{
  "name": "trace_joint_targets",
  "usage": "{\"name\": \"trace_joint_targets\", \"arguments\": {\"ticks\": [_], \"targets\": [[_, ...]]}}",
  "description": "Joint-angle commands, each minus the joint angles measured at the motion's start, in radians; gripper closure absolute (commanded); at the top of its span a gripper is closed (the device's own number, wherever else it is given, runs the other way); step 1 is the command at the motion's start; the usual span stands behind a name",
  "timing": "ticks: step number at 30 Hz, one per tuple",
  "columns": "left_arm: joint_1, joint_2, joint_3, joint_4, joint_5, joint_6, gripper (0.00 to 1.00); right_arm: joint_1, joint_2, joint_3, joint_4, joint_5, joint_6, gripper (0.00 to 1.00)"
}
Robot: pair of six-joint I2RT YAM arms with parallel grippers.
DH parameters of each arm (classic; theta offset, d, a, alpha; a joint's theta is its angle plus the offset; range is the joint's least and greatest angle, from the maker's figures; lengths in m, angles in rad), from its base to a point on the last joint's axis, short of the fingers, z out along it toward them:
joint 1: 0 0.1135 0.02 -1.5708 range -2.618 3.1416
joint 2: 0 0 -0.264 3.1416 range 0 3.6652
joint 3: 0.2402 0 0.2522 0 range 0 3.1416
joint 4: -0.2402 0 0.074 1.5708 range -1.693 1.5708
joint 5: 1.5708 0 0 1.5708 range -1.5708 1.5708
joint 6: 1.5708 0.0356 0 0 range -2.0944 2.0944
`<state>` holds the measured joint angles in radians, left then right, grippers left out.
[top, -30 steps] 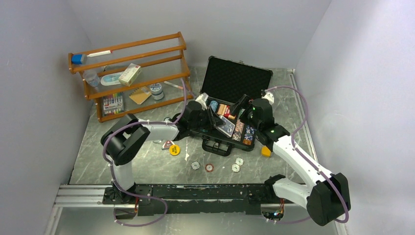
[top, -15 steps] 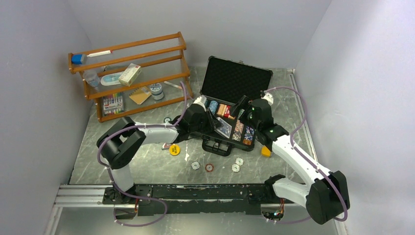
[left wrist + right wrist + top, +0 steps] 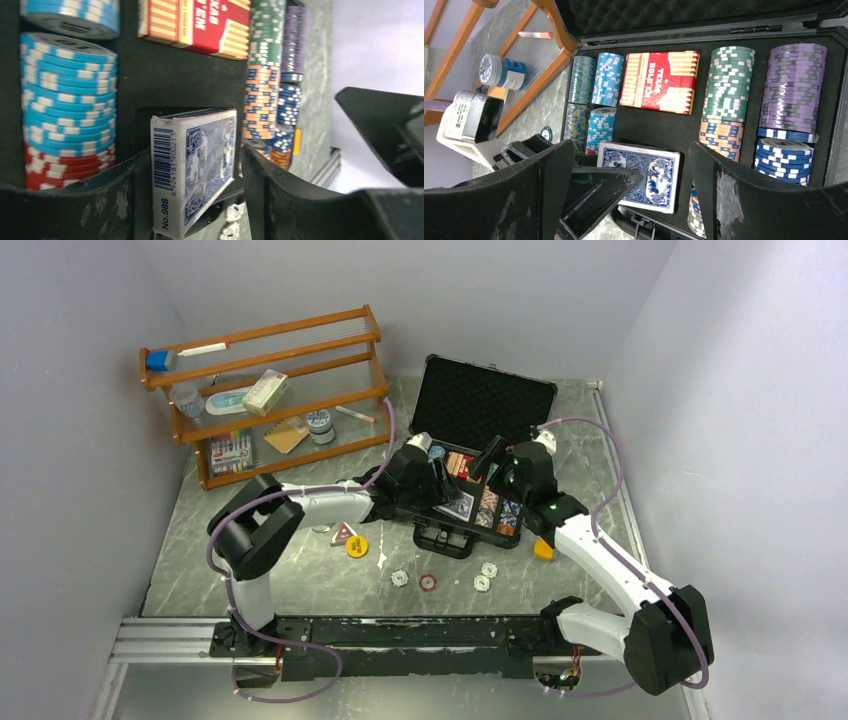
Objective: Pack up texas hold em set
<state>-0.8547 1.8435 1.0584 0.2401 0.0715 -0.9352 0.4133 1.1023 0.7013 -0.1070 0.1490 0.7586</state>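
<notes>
Open at far centre of the surface [image 3: 300, 585]: the black case [image 3: 480, 405], lid up, foam tray packed with rows of striped chips [image 3: 729, 85] and a red deck [image 3: 659, 80] lying flat in its far slot. Over the tray's near slot, the blue deck [image 3: 639, 182], seemingly tilted and not yet seated flat. About half open around that deck, the left gripper [image 3: 195, 155], one finger on either side; impossible to tell whether clamped or just loosened. Wide and empty, the right gripper [image 3: 631, 146], hovering above the tray. Out on the surface near of the case, not touching it, four loose chips [image 3: 428, 582] and a yellow button token [image 3: 357, 547].

Likely handling: boxed deck light, fairly stiff, glossy enough to slip, so best taken across opposite edges and pressed down flat rather than dropped. Chips small, hard, lying flat; best pinched by the rim, one at a time. Case rigid and probably heavy once full; lid best pushed at its free far edge, handle kept for lifting.
</notes>
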Motion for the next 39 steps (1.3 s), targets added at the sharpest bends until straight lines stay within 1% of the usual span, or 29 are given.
{"name": "trace_joint_targets", "arguments": {"ticks": [1,7,10,12,13,18,22,29,31,35,37,39], "targets": [[-0.007,-0.041,0.061,-0.144,-0.090,0.066,0.37,-0.016,0.008,-0.010,0.029,-0.012,0.004,0.11],[-0.007,-0.091,0.047,-0.173,-0.122,0.087,0.32,-0.022,0.005,-0.026,0.037,-0.011,0.012,0.11],[-0.007,-0.099,0.050,-0.189,-0.136,0.099,0.33,-0.024,-0.005,-0.031,0.038,-0.005,0.009,0.12],[-0.007,-0.102,0.049,-0.191,-0.142,0.104,0.35,-0.024,-0.009,-0.034,0.038,0.002,0.007,0.12],[-0.007,-0.102,0.048,-0.190,-0.140,0.106,0.37,-0.025,-0.011,-0.034,0.038,0.003,0.007,0.12],[-0.007,-0.057,0.065,-0.212,-0.115,0.117,0.58,-0.025,0.001,-0.031,0.044,-0.012,0.007,0.12],[-0.007,-0.026,0.079,-0.221,-0.092,0.119,0.67,-0.026,0.015,-0.029,0.045,-0.020,0.010,0.12],[-0.008,0.011,0.092,-0.228,-0.071,0.117,0.69,-0.026,0.022,-0.024,0.043,-0.020,-0.006,0.12],[-0.008,0.020,0.095,-0.244,-0.086,0.102,0.72,-0.027,0.031,-0.019,0.045,-0.036,-0.022,0.12],[-0.006,0.006,0.080,-0.228,-0.092,0.098,0.72,-0.027,0.050,0.003,0.046,-0.086,-0.070,0.12],[-0.007,-0.018,0.085,-0.224,-0.093,0.117,0.70,-0.027,0.059,0.016,0.039,-0.102,-0.092,0.12],[-0.006,-0.060,0.086,-0.220,-0.110,0.138,0.64,-0.027,0.067,0.027,0.033,-0.121,-0.110,0.12]]}}
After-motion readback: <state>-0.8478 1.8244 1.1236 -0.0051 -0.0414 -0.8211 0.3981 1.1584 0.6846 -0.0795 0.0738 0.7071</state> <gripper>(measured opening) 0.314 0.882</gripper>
